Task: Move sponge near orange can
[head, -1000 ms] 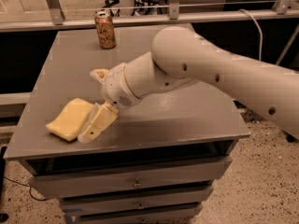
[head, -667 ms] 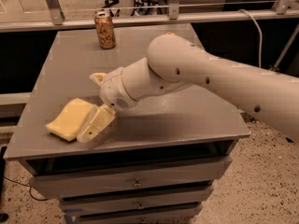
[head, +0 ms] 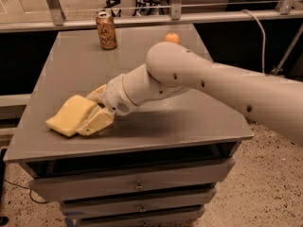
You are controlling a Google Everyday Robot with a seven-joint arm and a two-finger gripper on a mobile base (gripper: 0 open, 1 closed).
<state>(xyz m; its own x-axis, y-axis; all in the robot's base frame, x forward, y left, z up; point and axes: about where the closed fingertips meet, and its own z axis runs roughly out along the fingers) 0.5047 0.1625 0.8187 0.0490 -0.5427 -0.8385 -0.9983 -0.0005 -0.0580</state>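
The sponge (head: 67,115), a flat pale-yellow foam slab, lies on the grey table (head: 156,122) near its front left corner. My gripper (head: 89,110) is down at the sponge's right end. It is open, with one pale finger (head: 97,122) in front of the sponge and the other (head: 97,93) behind it. The orange can (head: 106,30) stands upright at the table's far edge, left of centre and well away from the sponge. My white arm reaches in from the right, low across the tabletop.
A small round orange fruit (head: 172,38) sits at the far edge, right of the can, partly behind my arm. The table has drawers (head: 137,186) below its front edge. A rail and a cable run behind the table.
My arm's elbow has dropped and shifted left. The gripper stays at the sponge's right end, and the sponge has shifted slightly back, while the can has not visibly moved.
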